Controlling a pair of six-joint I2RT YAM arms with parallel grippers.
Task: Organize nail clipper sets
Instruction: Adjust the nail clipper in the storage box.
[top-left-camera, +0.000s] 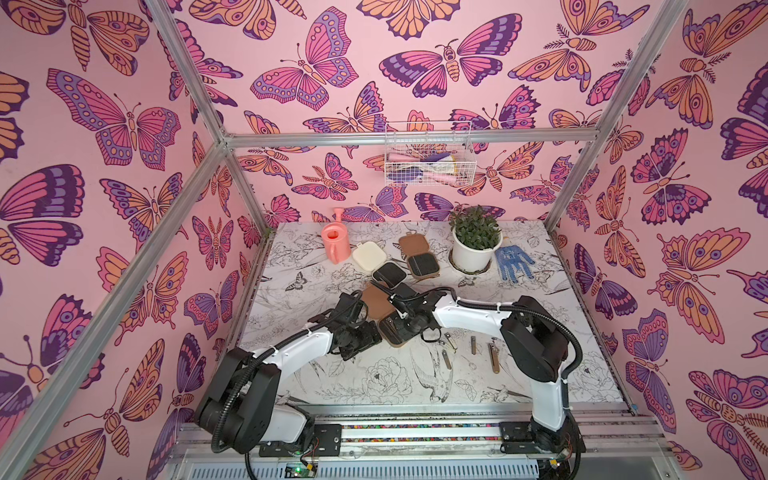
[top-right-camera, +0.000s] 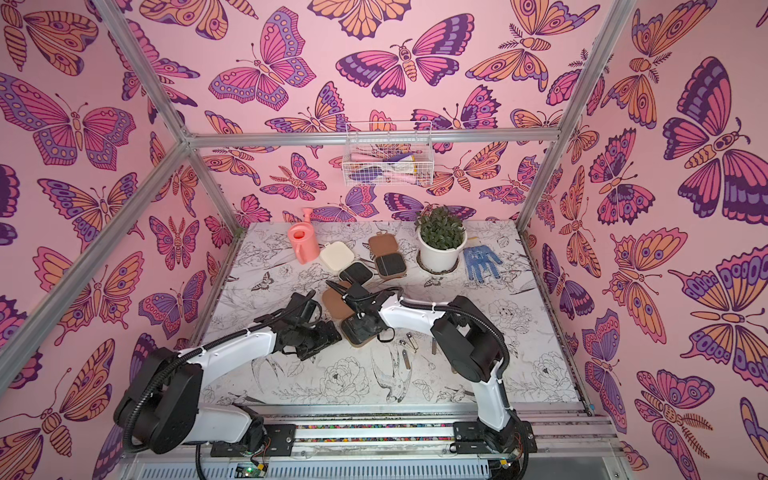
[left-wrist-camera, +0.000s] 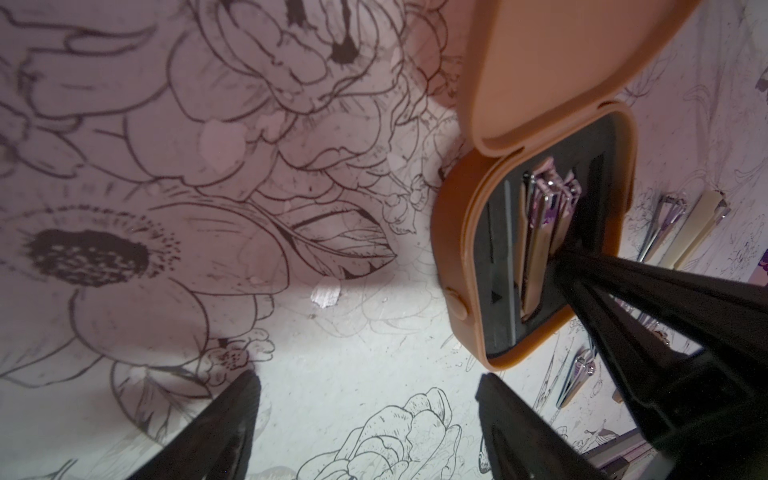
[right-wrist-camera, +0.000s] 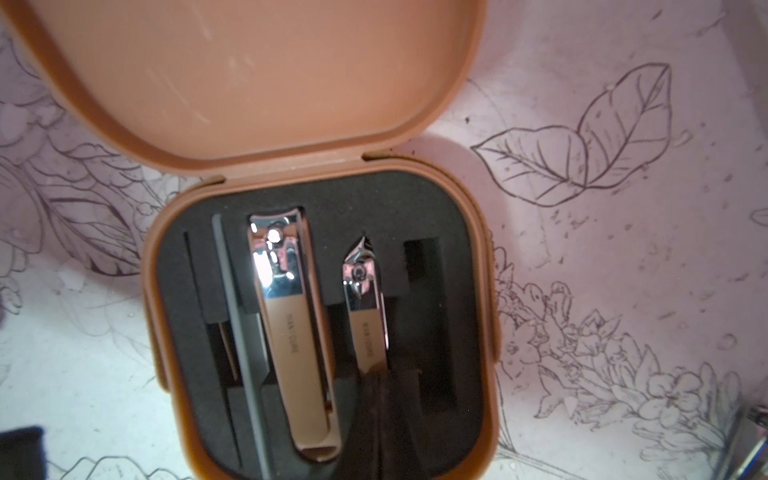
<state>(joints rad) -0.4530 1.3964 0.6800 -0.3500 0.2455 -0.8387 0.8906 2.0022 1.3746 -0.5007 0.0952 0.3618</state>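
Note:
A tan nail clipper case (right-wrist-camera: 486, 291) lies open on the table, lid (top-left-camera: 376, 301) back, in both top views (top-right-camera: 359, 332). Its black foam holds a large clipper (right-wrist-camera: 291, 324), a small slanted clipper (right-wrist-camera: 361, 307) and a grey file (right-wrist-camera: 237, 332). My right gripper (right-wrist-camera: 374, 390) is shut, its tips touching the small clipper's tail end; the left wrist view shows the right gripper (left-wrist-camera: 571, 249) reaching into the case. My left gripper (left-wrist-camera: 368, 376) hangs open over bare table beside the case, with nothing between its fingers. Several loose metal tools (top-left-camera: 493, 357) lie to the right.
Behind lie an open cream case (top-left-camera: 368, 255) and a second open tan case (top-left-camera: 423, 266). At the back stand a pink watering can (top-left-camera: 336, 243) and a potted plant (top-left-camera: 473, 249), with a blue dotted glove (top-left-camera: 513, 262) beside it. A wire basket (top-left-camera: 428, 160) hangs on the wall.

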